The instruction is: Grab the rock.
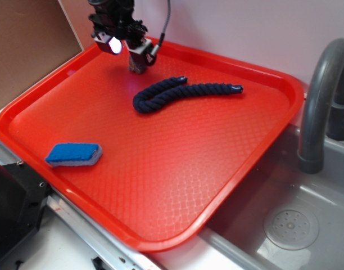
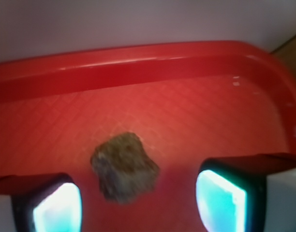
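The rock [image 2: 125,166], a rough mottled brown-grey lump, lies on the red tray [image 2: 138,63] near its back rim. In the wrist view it sits between my two lit fingertips [image 2: 220,198], closer to the left one, with bare tray showing on both sides. My gripper [image 2: 138,203] is open and low around it. In the exterior view the gripper [image 1: 127,52] stands at the tray's [image 1: 161,169] back edge, and the rock [image 1: 138,67] shows just under the right finger.
A dark navy twisted rope [image 1: 177,91] lies right of the gripper. A blue sponge [image 1: 74,154] rests near the tray's front left. A grey sink [image 1: 307,225] with a curved faucet [image 1: 321,101] is to the right. A brown board [image 1: 26,45] stands at the back left.
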You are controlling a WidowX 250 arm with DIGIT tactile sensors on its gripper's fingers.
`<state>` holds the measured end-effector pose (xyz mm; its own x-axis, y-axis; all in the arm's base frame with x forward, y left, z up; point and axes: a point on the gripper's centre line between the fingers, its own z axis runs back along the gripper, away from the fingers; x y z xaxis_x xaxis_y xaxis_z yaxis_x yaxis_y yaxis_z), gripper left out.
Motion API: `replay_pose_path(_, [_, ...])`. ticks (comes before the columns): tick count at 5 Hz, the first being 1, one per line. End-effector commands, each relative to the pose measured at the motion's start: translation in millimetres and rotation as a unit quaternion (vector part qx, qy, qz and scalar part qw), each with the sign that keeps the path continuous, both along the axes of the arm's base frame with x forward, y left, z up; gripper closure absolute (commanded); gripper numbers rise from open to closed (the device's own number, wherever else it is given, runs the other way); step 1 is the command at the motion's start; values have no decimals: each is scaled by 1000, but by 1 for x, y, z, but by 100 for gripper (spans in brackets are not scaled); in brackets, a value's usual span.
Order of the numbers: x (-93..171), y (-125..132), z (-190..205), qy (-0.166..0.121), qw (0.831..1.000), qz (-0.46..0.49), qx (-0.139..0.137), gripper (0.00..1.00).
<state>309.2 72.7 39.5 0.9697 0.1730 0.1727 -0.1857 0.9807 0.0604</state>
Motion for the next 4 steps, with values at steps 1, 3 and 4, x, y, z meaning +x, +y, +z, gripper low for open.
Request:
replay_pose_path(1, [11,-7,-10,-13,1000,-6,-15,9])
replay_pose_path(3, [7,-7,5,-37,999,9,-3,100])
replay_pose_path(4, [-4,-11,29,-28,999,24,7,100])
